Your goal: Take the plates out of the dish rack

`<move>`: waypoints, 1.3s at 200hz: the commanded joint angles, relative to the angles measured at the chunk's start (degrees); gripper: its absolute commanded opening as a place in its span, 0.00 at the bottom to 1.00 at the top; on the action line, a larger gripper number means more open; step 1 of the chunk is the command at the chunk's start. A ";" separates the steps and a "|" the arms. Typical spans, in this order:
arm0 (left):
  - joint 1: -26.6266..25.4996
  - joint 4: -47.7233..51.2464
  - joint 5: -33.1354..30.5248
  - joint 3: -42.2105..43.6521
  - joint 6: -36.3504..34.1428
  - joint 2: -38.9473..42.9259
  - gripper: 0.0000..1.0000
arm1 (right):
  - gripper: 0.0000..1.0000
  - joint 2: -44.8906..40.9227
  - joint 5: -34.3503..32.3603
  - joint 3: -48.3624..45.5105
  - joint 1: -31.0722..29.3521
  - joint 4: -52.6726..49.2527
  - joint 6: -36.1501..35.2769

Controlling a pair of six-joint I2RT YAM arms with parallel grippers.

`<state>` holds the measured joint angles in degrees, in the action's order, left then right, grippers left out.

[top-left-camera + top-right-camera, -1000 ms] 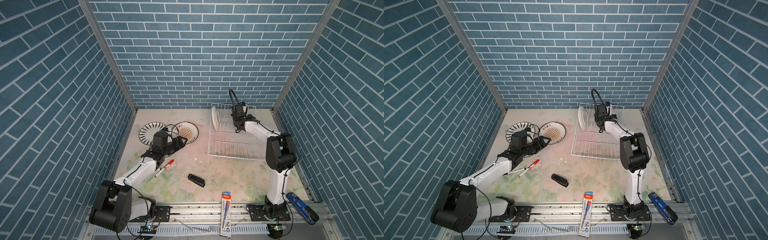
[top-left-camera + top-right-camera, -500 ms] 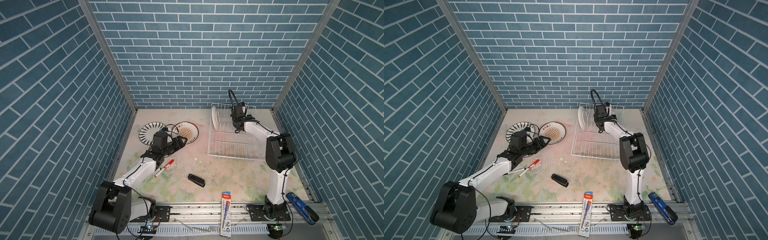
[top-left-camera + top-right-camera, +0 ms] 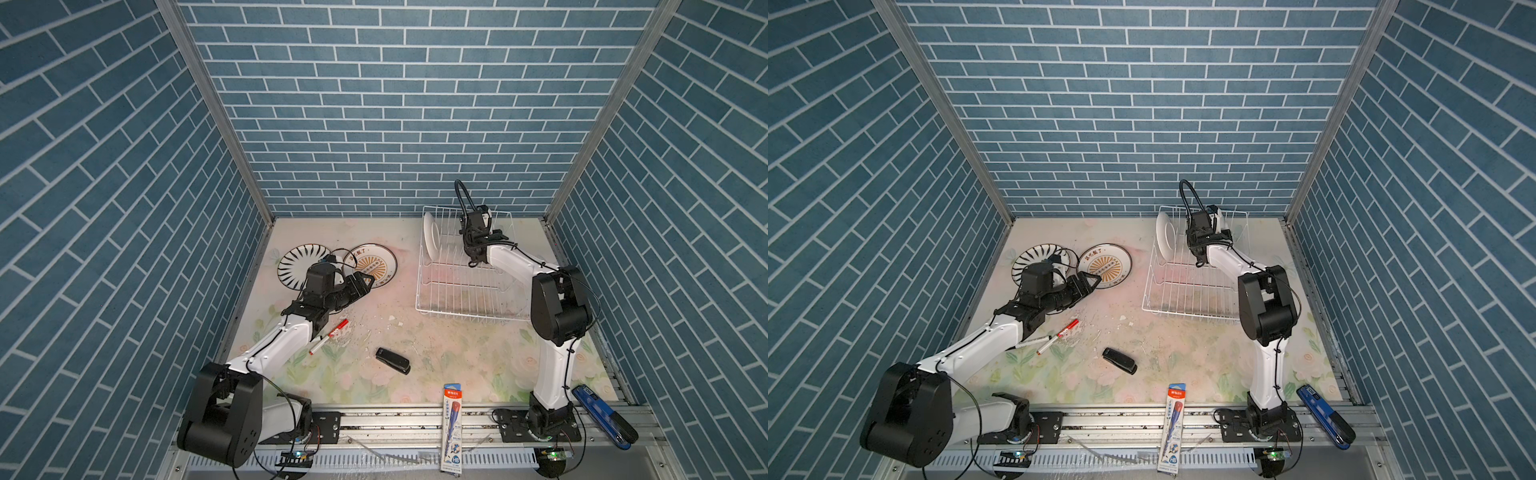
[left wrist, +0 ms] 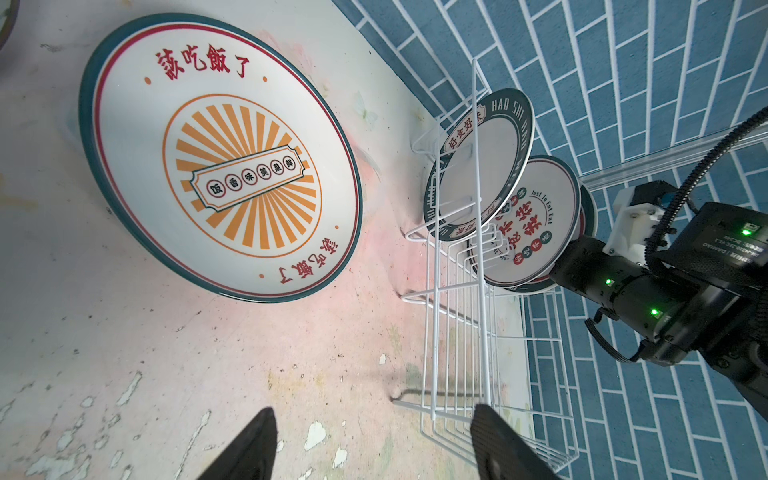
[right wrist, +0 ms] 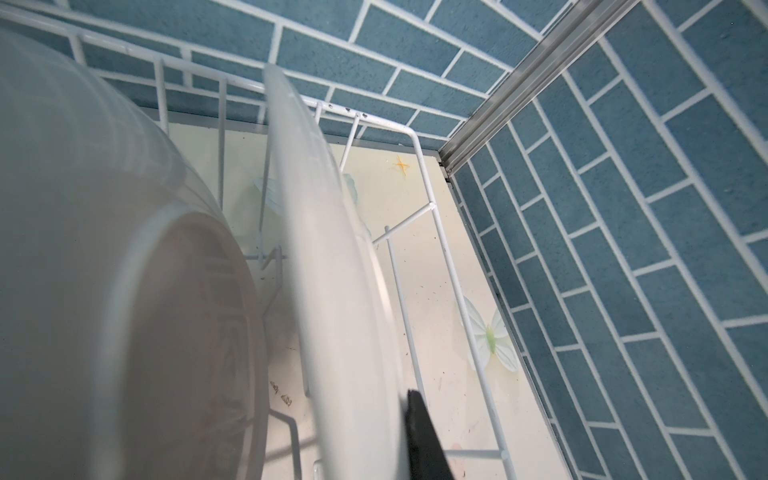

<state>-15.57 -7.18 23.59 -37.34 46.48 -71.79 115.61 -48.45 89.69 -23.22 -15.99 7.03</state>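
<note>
The right claw (image 4: 571,262) pinches the rim of a white-backed plate (image 5: 332,291) standing upright in the rack (image 3: 461,309) — a grip suited to lifting it straight out of its slot — while the left claw (image 4: 374,415) hangs wide and empty over the desk (image 3: 457,361), beside an orange-rayed plate (image 4: 216,153) lying flat.

A robot lab's test booth — printed blue-brick panels (image 3: 374,104) and aluminium posts (image 3: 216,108) enclose the floral tabletop (image 3: 457,365) on three sides, with two arm bases (image 3: 540,424) bolted to a rail (image 3: 395,417) at its front edge.
</note>
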 commanded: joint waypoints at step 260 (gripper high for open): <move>-0.25 -0.29 -0.04 1.64 -0.86 1.04 0.76 | 0.00 -9.93 -6.08 -2.65 -1.74 6.72 -5.74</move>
<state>-15.59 -7.16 23.59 -36.62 46.48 -71.68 109.30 -51.27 88.25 -24.49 -13.04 2.66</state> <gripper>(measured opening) 0.760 0.110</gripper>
